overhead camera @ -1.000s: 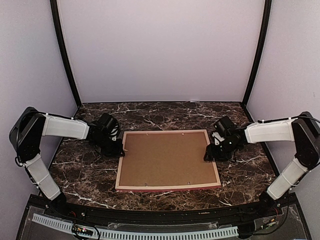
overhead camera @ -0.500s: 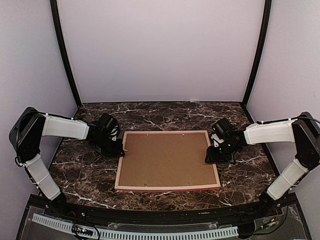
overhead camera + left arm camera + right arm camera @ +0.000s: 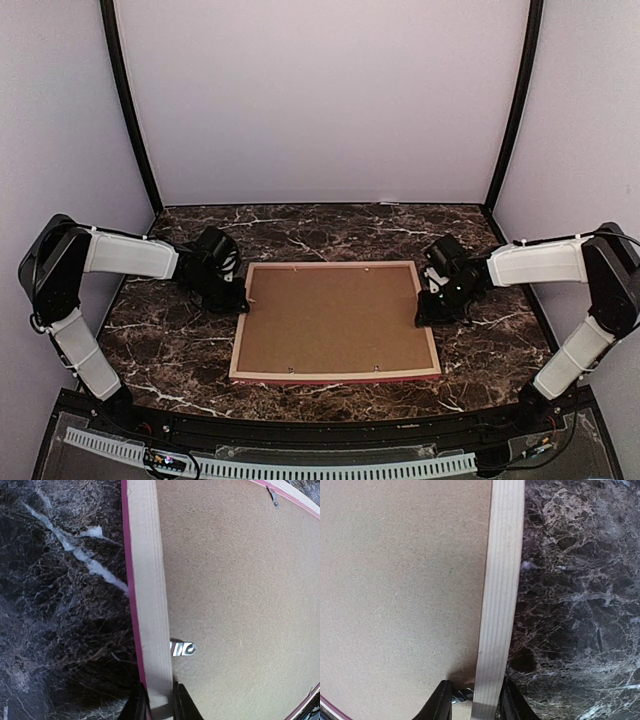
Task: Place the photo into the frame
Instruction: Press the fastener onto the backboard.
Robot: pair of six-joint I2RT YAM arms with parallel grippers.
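Note:
The frame (image 3: 335,264) lies face down on the marble table (image 3: 330,228), its light wood rails showing and a pink edge at the front. A brown backing board (image 3: 335,320) fills it, so the photo is hidden. My left gripper (image 3: 240,303) is shut on the left rail (image 3: 147,580), with one finger pressed against each side. At the right rail (image 3: 502,580) my right gripper (image 3: 424,318) straddles the wood: the outer finger touches it, and the inner finger stands a small gap away over the board (image 3: 405,580), beside a metal tab (image 3: 461,696).
Small metal tabs (image 3: 182,649) hold the backing board in the frame. Dark marble lies on every side of the frame. The booth's grey walls stand close behind both arms, with black posts at the back corners.
My right gripper has shifted slightly outward and toward the right rail. The near left corner of the frame has nudged a little. The left gripper has kept its hold.

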